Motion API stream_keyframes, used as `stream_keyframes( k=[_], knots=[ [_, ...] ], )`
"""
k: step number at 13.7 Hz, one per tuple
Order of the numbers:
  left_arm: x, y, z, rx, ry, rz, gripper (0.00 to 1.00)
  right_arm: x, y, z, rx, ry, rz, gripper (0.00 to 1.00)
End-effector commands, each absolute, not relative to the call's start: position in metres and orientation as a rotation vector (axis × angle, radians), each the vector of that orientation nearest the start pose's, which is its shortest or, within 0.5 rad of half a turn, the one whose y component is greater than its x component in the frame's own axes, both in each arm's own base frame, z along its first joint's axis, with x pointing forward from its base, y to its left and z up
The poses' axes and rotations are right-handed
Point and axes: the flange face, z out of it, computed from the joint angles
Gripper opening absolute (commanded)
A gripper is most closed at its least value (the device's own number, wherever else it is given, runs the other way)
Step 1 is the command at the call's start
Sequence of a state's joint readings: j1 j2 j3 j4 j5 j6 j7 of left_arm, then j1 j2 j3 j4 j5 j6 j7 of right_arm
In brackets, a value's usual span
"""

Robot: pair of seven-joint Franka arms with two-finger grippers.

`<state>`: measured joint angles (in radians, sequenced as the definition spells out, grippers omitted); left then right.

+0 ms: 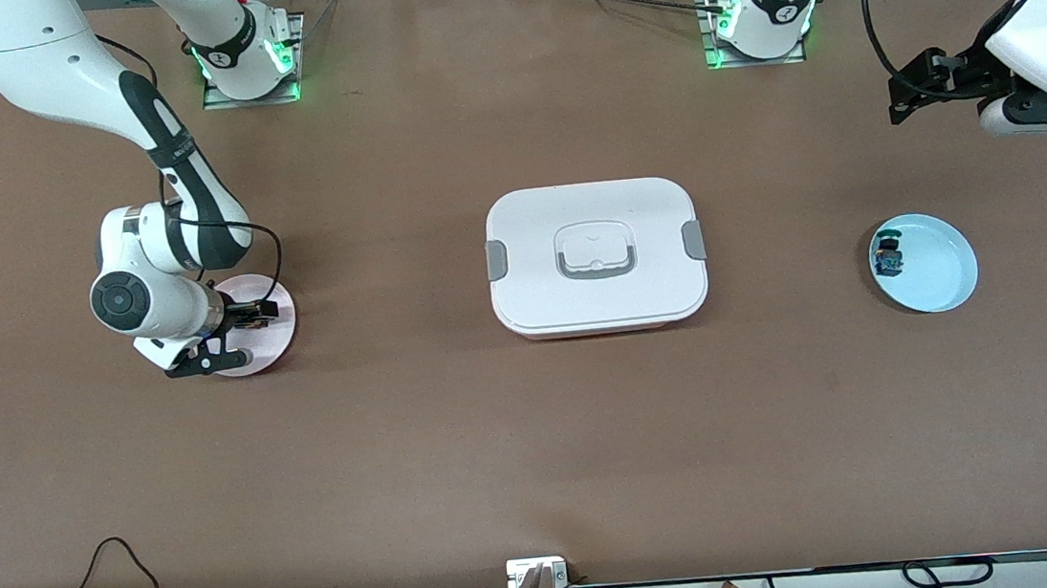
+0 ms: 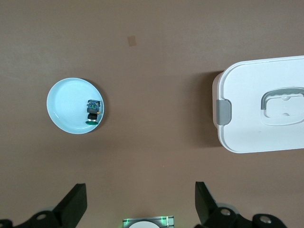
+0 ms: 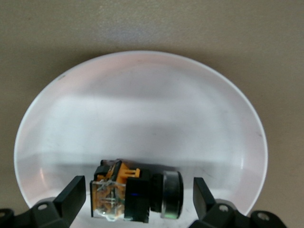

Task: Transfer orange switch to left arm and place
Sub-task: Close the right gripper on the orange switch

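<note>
Orange switch [image 3: 135, 194] lay on its side in the pink plate [image 1: 283, 341] toward the right arm's end of the table [image 1: 538, 446], its clear-and-orange body at one end and its dark round button cap at the other. The right gripper [image 1: 258, 311] hung low over that plate, and in the right wrist view its two black fingers [image 3: 71, 194] stood spread on either side of the switch without touching it, so the jaws were open with the part between them.

The white box [image 1: 596, 255] sat in the middle of the table, its lid on, grey clips at both ends and the grey handle recessed in the top. It stood between the pink plate and the light blue plate [image 1: 945, 277], well apart from each.

The blue plate rested toward the left arm's end of the table and held a small blue-and-green switch [image 1: 889, 257] near the rim on the side facing the box.

The left gripper [image 1: 918, 86] waited up in the air over bare table at the left arm's end, farther from the front camera than the blue plate. Its jaws were open and empty; the left wrist view showed its fingers [image 2: 73, 205] wide apart, looking down on the blue plate, the small switch in it, and one end of the box.
</note>
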<state>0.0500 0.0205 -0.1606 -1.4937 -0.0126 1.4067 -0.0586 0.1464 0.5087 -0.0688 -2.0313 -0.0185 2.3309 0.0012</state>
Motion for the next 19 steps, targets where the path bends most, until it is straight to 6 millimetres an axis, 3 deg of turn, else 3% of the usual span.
stream_keyframes(
  k=[1,5,9,13,16,19],
  knots=[
    [0.539,-0.064,0.642,-3.145,0.085,0.175,1.0,0.568,0.053,0.174,-3.179,-0.155,0.329,1.0],
    [0.538,-0.069,0.642,-3.144,0.098,0.175,1.0,0.569,0.049,0.175,-3.178,-0.151,0.327,0.98],
    [0.538,-0.068,0.642,-3.144,0.095,0.178,1.0,0.57,0.043,0.177,-3.177,-0.159,0.33,0.53],
    [0.538,-0.068,0.642,-3.144,0.095,0.175,1.0,0.579,0.042,0.191,-3.174,-0.211,0.286,0.25],
    [0.538,-0.068,0.642,-3.144,0.095,0.175,1.0,0.59,0.043,0.222,-3.169,-0.245,0.237,0.13],
    [0.538,-0.068,0.642,-3.144,0.095,0.175,1.0,0.611,0.047,0.266,-3.168,-0.246,0.247,0.05]
  ],
)
